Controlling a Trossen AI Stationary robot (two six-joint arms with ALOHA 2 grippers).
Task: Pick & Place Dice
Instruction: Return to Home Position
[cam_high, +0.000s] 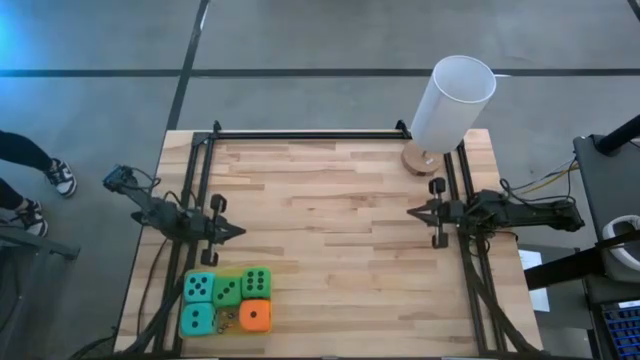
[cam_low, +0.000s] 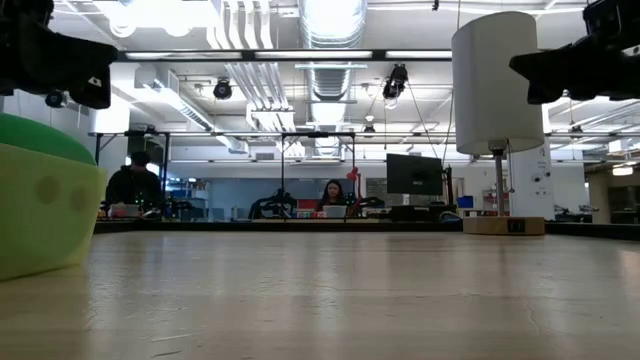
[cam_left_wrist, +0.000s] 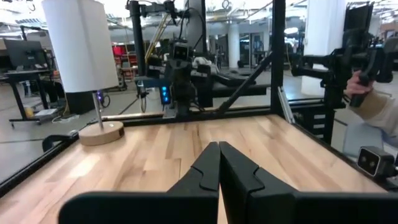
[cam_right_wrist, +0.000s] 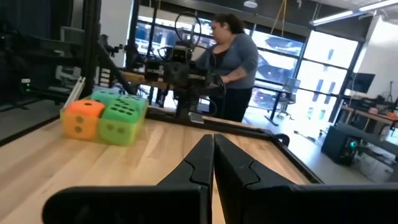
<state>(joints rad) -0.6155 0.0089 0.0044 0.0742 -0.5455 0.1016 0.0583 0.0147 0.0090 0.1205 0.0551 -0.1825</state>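
The dice lie packed together on the wooden table near its front left corner: two teal (cam_high: 199, 303), two green (cam_high: 242, 286) and one orange-red (cam_high: 256, 316). The right wrist view shows the orange-red die (cam_right_wrist: 84, 118) beside a green die (cam_right_wrist: 123, 121). In the low view a see-through yellow-green bin, with a green die (cam_low: 40, 200) showing above it, fills the left edge. My left gripper (cam_high: 240, 232) hangs shut above the table's left side, just beyond the dice, pointing level toward the right. My right gripper (cam_high: 412, 211) hangs shut at the right side, pointing left. Neither touches anything.
A tall white cylinder (cam_high: 452, 102) stands on a round wooden base (cam_high: 422, 160) at the far right corner. Black frame rails (cam_high: 300, 135) run along the left, far and right edges. A person (cam_right_wrist: 233, 62) stands beyond the table's left side. Bare wood lies between the grippers.
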